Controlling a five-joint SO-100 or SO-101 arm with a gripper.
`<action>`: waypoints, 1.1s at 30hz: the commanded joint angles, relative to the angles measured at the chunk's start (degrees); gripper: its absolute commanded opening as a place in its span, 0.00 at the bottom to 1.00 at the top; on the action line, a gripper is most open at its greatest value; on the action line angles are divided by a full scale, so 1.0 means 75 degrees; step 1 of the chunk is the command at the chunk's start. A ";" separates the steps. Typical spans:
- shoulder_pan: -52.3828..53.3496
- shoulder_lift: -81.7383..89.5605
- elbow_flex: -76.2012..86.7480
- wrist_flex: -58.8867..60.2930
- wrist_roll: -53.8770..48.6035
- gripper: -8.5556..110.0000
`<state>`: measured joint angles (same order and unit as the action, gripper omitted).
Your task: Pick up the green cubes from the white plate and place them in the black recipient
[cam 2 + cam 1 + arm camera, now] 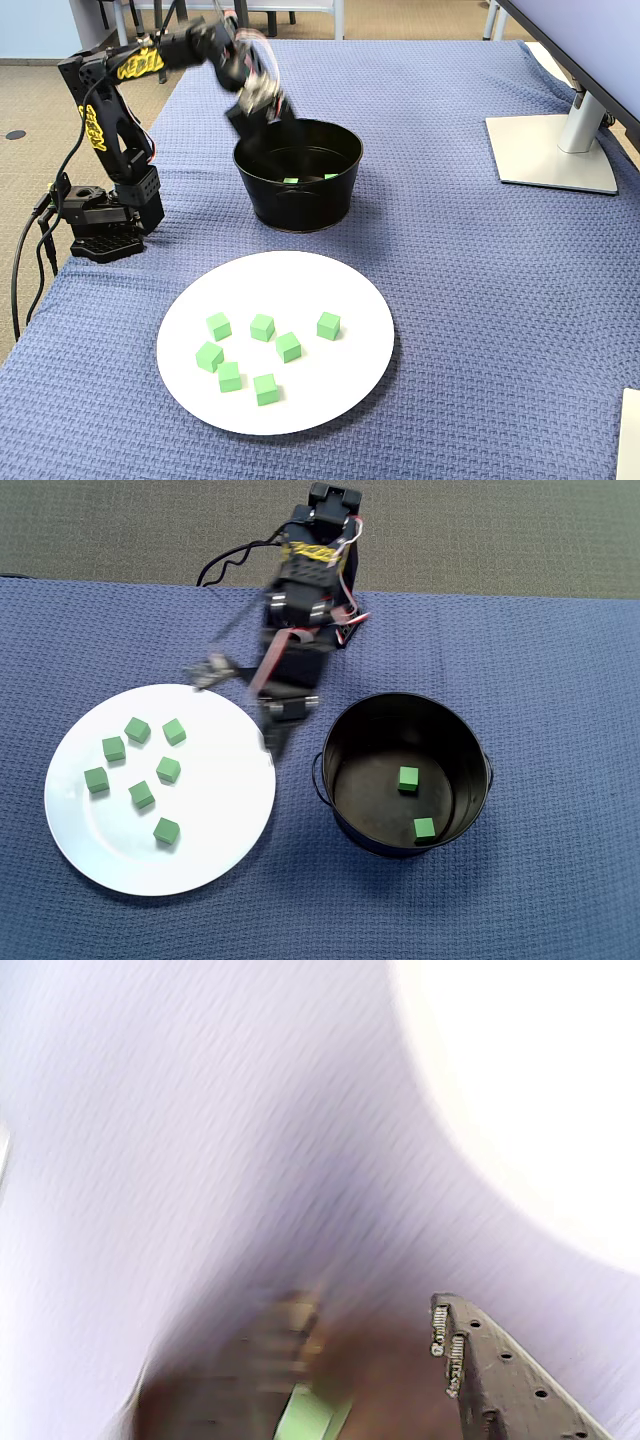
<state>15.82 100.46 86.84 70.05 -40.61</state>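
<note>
Blue cloth point(480, 300) — seven green cubes point(141, 794) on white plate point(215, 810).

Motion-blurred claw point(272, 732), grip unclear

Glossy white plate point(215, 855); matte green cubes point(168, 769); glossy black pot point(298, 208), likely metal; woven blue cloth point(560, 700).

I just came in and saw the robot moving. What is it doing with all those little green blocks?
The robot arm is moving green cubes from the white plate into the black pot. Seven cubes sit on the plate, and two lie in the pot. The gripper is blurred, up between plate and pot. The wrist view shows something green by its fingers, maybe a cube, but it is too blurry to be sure.
</note>
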 commanded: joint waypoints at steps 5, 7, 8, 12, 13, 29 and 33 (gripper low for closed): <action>0.2391 -0.0129 0.0797 -0.0609 -0.1957 0.07; 0.2742 -0.0105 0.1301 -0.0820 -0.2484 0.07; 0.2895 -0.0152 0.1477 -0.0914 -0.2742 0.07; 0.3469 -0.0434 0.2191 -0.1734 -0.4066 0.07; 0.3563 -0.0516 0.2273 -0.1863 -0.4453 0.07; 0.4148 -0.1277 0.2578 -0.2309 -0.8297 0.30; 0.4277 -0.1453 0.2449 -0.2238 -0.8648 0.29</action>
<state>46.67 89.47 107.31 52.47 -102.39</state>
